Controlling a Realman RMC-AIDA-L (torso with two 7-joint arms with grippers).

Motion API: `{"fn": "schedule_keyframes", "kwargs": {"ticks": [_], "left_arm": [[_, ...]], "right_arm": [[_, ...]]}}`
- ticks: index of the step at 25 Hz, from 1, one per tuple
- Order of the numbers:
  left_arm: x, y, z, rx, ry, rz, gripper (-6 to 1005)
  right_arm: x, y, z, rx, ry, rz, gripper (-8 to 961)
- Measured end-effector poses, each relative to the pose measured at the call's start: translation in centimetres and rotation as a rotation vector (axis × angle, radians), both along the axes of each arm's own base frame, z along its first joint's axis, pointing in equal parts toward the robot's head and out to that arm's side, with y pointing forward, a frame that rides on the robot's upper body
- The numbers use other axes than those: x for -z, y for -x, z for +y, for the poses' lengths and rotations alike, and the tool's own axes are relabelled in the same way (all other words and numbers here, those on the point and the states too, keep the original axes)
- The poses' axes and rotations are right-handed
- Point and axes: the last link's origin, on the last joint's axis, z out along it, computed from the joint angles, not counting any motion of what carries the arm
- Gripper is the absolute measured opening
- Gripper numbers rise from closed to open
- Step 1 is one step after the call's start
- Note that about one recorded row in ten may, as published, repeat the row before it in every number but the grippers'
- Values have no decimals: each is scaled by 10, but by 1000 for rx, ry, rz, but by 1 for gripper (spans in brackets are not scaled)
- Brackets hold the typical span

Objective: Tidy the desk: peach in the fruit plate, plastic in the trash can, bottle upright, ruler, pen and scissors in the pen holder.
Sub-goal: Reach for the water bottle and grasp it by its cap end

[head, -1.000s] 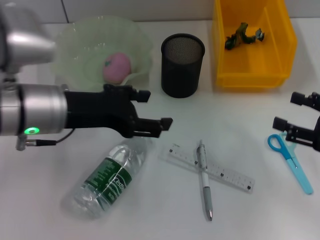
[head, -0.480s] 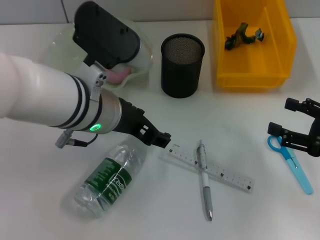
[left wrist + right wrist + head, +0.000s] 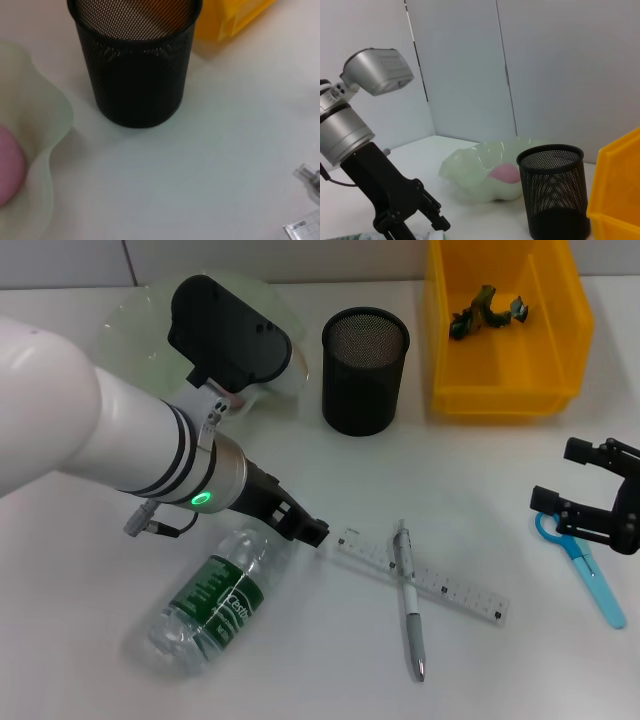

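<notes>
The left gripper (image 3: 305,530) is angled down over the desk (image 3: 480,470), its tip just above the neck end of the bottle (image 3: 215,602) and right beside the near end of the ruler (image 3: 425,578). Its fingers are apart; nothing is seen held. The bottle is lying on its side, cap end pointed toward the left gripper, base toward the robot. The ruler is laid flat and diagonal on the desk, with the pen (image 3: 408,598) laid across it, tip toward the robot.

The peach (image 3: 504,173) is sitting in the fruit plate (image 3: 135,325); in the head view it is hidden behind the left arm, but it is seen in both wrist views. The pen holder (image 3: 365,370) is standing upright between the fruit plate and the trash can (image 3: 505,330). A dark crumpled piece of plastic (image 3: 487,310) is lying inside the trash can.

The right gripper (image 3: 572,492) is held at the right edge, fingers spread wide with nothing between them, just above the handle rings of the scissors (image 3: 582,562). The scissors are lying flat on the desk, blades pointed toward the robot.
</notes>
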Motion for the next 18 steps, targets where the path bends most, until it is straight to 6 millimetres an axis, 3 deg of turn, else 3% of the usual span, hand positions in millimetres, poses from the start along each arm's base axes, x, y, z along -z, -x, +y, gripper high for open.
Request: {"fn": "schedule_keyframes", "kwargs": {"ticks": [11,18], "left_arm": [[7,3,2,10,25,24,841],[6,0,2,32,44,21,699]], "right_arm": [[4,0,2,9,13,7,838],[4,0,2,11,14,8,835]]}}
